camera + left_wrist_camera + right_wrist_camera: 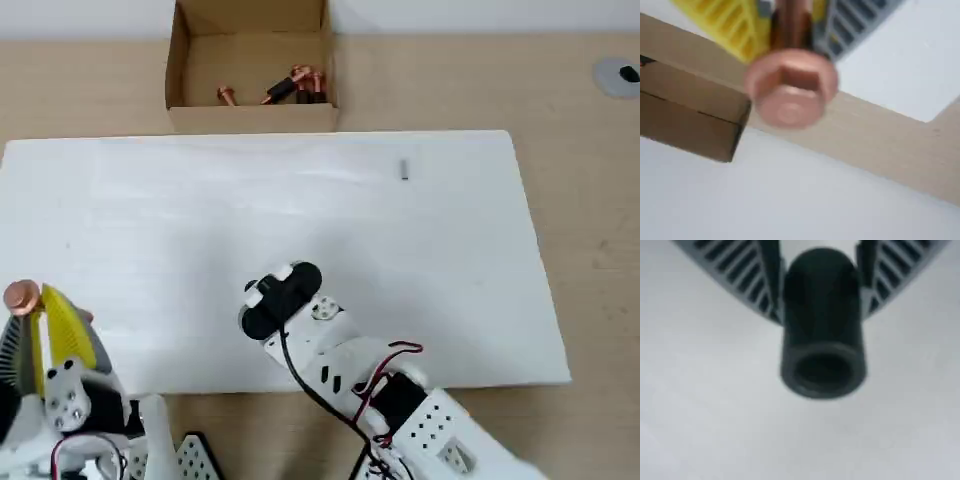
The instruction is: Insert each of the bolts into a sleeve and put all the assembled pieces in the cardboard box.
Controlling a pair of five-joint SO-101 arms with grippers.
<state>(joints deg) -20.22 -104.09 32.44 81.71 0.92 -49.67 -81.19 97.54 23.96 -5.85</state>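
Note:
My left gripper (pixel 792 30) is shut on a copper bolt (pixel 792 87), whose flanged hex head points away from the fingers; in the high view the bolt (pixel 22 297) and gripper (pixel 45 325) sit at the white mat's near left edge. My right gripper (pixel 820 280) is shut on a black sleeve (pixel 821 340), its open bore facing the camera, low over the mat. In the high view that arm's wrist (pixel 282 298) covers the sleeve near the mat's front centre. The cardboard box (pixel 180 70) at the back holds several assembled copper and black pieces (pixel 298 85).
A white mat (pixel 300 230) covers the wooden table (pixel 590 200). A small dark piece (pixel 404 170) lies on the mat's far right part. A grey round cap (pixel 618 76) sits in the table at far right. The box corner (pixel 700 125) appears beyond the bolt.

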